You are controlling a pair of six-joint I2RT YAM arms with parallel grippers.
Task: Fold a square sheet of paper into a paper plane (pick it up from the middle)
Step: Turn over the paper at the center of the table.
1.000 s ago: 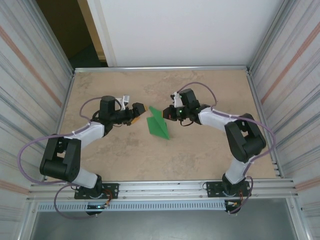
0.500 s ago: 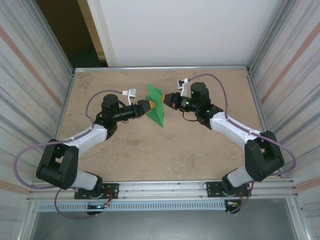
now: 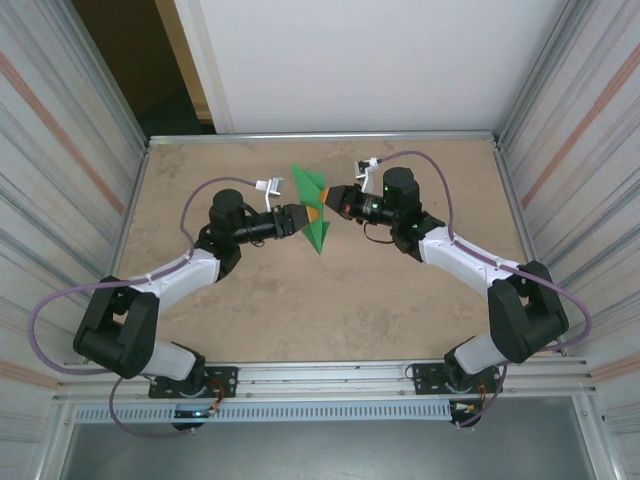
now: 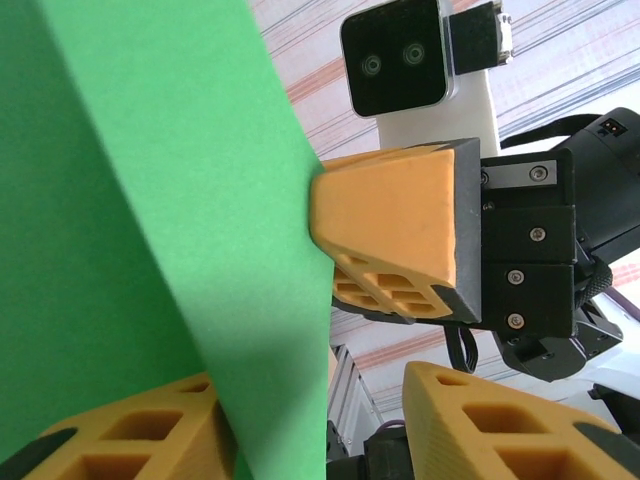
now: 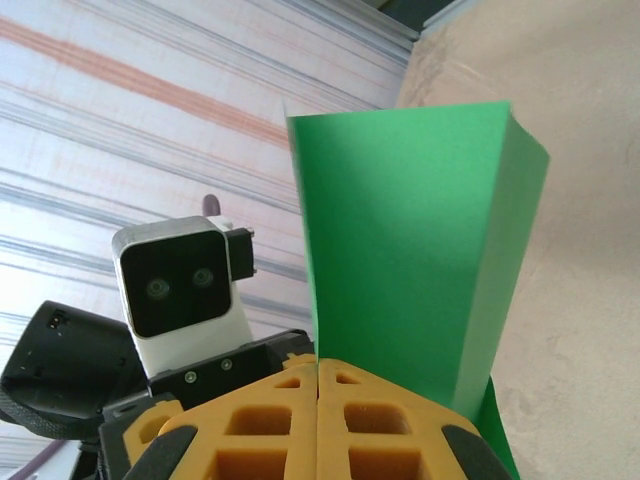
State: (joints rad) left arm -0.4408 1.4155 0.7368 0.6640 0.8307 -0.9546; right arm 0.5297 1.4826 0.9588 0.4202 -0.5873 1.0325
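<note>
The square sheet of paper point(image 3: 311, 186), bright green and folded into a pointed, creased shape, hangs upright in the air over the middle back of the table. My right gripper point(image 3: 321, 211) is shut on it from the right; in the right wrist view the paper point(image 5: 400, 240) runs down into the closed seam of that gripper point(image 5: 318, 365). From the left, my left gripper point(image 3: 302, 215) straddles the paper point(image 4: 170, 200). The sheet lies against one finger of the left gripper point(image 4: 310, 400), a gap separates it from the other, and the jaws are open. The right gripper's orange fingers point(image 4: 400, 230) pinch the paper.
The tan table point(image 3: 330, 310) stretches below the lifted paper. Striped walls point(image 3: 60, 150) close both sides, and a white wall point(image 3: 360, 60) stands at the back. A metal rail point(image 3: 330, 378) with the arm bases runs along the near edge.
The right gripper lifted the paper off the table. The left gripper followed, moved in around the sheet, and its jaws have narrowed.
</note>
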